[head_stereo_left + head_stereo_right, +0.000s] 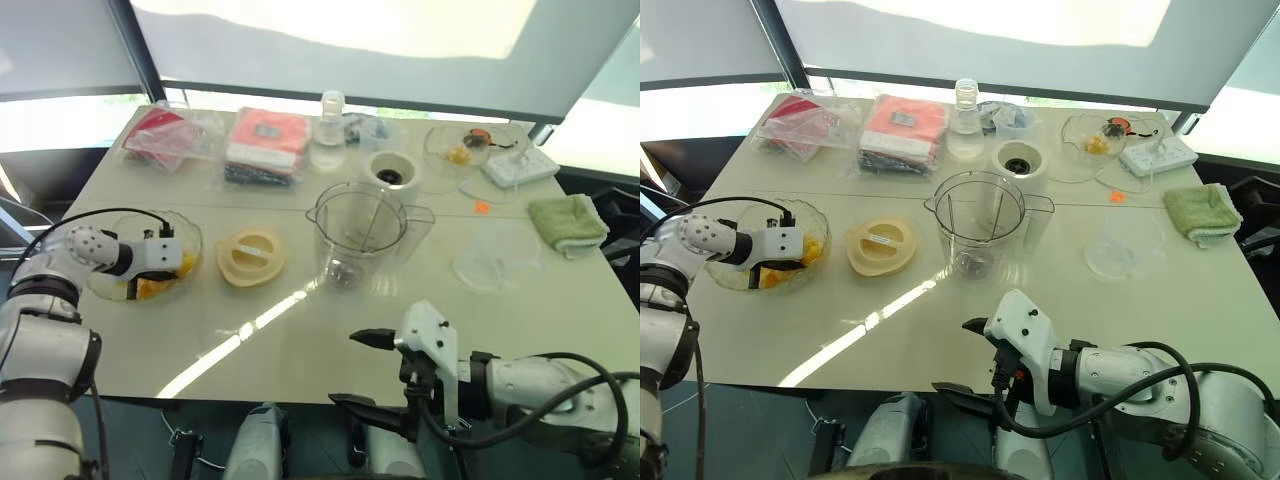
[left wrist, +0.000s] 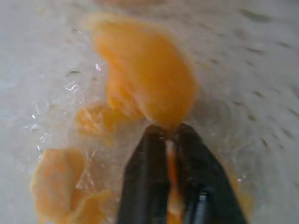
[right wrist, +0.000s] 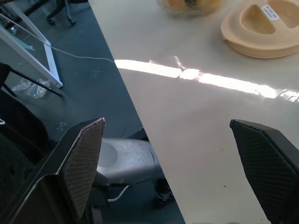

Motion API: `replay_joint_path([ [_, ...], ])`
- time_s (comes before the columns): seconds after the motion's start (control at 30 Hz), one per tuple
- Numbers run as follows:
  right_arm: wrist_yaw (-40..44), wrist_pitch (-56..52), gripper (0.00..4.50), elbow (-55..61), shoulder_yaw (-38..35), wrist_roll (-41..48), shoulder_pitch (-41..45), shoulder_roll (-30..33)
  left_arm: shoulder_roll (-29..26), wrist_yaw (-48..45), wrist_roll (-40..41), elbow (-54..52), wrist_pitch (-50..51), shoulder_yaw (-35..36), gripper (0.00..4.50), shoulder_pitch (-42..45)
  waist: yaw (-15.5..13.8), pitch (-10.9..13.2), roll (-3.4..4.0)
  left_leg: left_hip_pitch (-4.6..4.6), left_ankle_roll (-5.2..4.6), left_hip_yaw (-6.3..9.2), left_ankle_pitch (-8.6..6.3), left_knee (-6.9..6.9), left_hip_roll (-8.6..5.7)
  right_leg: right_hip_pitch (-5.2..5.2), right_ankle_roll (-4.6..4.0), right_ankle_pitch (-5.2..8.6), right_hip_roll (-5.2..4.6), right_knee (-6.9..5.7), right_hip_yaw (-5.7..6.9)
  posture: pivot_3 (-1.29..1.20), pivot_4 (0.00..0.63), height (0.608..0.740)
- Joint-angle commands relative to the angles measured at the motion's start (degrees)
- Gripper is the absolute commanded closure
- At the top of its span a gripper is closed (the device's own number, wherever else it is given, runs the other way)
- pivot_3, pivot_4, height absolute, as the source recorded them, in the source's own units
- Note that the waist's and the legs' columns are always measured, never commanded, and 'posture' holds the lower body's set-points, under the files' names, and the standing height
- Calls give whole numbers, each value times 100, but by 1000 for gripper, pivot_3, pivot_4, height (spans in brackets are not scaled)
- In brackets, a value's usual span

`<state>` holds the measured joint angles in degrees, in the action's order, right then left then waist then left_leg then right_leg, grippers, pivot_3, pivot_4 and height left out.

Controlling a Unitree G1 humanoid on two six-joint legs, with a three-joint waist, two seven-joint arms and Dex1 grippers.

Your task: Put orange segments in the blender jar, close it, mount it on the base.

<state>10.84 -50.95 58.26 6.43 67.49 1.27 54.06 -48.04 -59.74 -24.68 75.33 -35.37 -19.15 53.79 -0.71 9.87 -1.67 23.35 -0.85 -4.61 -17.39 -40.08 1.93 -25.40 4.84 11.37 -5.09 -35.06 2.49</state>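
- The orange segments lie in a shallow clear bowl at the robot's left end of the table; the left gripper has its black fingers pressed together on the edge of one segment, which suggests the pick is in hand and the lift not yet begun.
- In the left wrist view the pinched segment stretches away from the fingertips along the line of the fingers, its long axis roughly in line with the gripper; other segments sit just beside it in the bowl.
- The blender jar stands upright and open-mouthed near the table's middle, well apart from the bowl; probably left open so fruit can drop straight in.
- Its tan lid lies flat between bowl and jar, ready for closing.
- The base waits just behind the jar, socket up.
- The right gripper hangs at the near edge, jaws spread wide and empty; likely kept clear.
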Motion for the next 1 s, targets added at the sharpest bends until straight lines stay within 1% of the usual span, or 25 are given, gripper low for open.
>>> replay_joint_path([
  [0.03,-99,97,0,174,60,112,77,-17,-25,159,-53,1,-86,11,4398,-30,9,0,0,0,0,-1,0,0,0,0,1,0,1,0,0,0,150,740],
  [0.57,71,49,0,62,210,-268,69,-203,36,-122,205,11,26,234,4458,-24,4,0,-1,0,0,-2,0,0,-1,0,0,0,3,-2,0,0,150,740],
  [0.83,236,0,0,-114,358,-521,243,-375,-44,-733,580,-39,290,569,4458,80,3,0,-1,0,0,-2,0,0,-2,-1,0,0,4,-2,1,0,150,740],
  [1.0,341,-4,0,-219,467,-721,330,-509,-247,-1231,842,-117,587,857,4458,290,15,1,-6,1,0,-7,0,0,-5,-1,0,0,5,-1,1,0,150,740],
])
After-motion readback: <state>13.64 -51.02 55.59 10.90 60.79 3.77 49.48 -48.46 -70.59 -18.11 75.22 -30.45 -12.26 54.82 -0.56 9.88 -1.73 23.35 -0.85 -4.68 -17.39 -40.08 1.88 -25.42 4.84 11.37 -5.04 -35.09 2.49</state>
